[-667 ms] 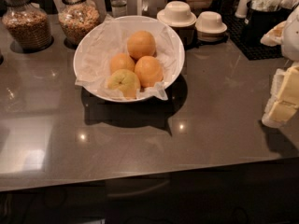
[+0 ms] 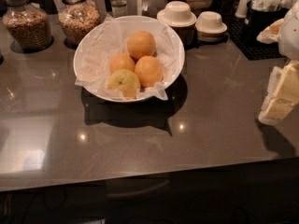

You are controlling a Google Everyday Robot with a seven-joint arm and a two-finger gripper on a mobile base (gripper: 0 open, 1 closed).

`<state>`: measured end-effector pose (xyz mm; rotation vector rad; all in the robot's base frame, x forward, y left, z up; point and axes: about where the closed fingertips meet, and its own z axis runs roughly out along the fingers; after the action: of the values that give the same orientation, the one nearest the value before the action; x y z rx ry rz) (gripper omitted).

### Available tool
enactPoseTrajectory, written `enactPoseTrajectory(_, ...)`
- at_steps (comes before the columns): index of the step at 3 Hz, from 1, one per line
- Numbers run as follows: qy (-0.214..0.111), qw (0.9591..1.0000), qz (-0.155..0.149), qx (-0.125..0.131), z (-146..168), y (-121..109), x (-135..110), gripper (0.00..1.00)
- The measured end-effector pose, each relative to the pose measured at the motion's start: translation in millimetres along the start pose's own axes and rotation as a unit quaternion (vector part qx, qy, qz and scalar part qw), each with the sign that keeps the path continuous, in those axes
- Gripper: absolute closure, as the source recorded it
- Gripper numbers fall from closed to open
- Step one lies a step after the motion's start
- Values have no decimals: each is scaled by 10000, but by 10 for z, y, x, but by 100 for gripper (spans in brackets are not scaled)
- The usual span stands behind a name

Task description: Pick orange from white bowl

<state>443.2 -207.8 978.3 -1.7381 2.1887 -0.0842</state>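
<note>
A: From the camera view: place of the bowl on the counter?

B: Far half, a little left of centre, well back from the near edge. Wide, round, white, lined with crumpled paper hanging over the near rim.

A: And the orange?

B: Inside the bowl, at the back of the fruit pile, on the side toward the counter's far edge. Round, evenly orange, resting on the paper.

A: Company in there?

B: A second orange just nearer and to the left, a third orange just nearer and to the right, both close against it. Then a yellow-green fruit nearest the near rim, pressed up to those two.

A: Whereabouts of the gripper?

B: At the counter's right edge, about halfway along it. Cream and white, partly cut off by the frame, with a dark shadow on the surface beneath. Well apart from the bowl and from all the fruit.

A: Released or clenched?

B: Released, fully open.

A: Anything else on the counter?

B: A glass jar of brown grains at the far left corner, a second jar just beside it and near the bowl's far left rim. Two small cream bowls, upturned, along the far edge: one just beyond the bowl's right side, the other beside it. A black mat at the far right corner.
</note>
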Motion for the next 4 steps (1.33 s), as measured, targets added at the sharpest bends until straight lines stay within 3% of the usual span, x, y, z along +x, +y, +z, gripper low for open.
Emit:
enactPoseTrajectory(1, -455, 9978, -471, -26, 93, -102, -366, 0)
enactPoseTrajectory(2, -977, 9911, -901, -35, 178, -303, -788, 0)
enactPoseTrajectory(3, -1429, 9833, -1127, -76, 248, -576, -1129, 0)
enactPoseTrajectory(4, -1886, 9752, -1156, -28, 322, -883, -1411, 0)
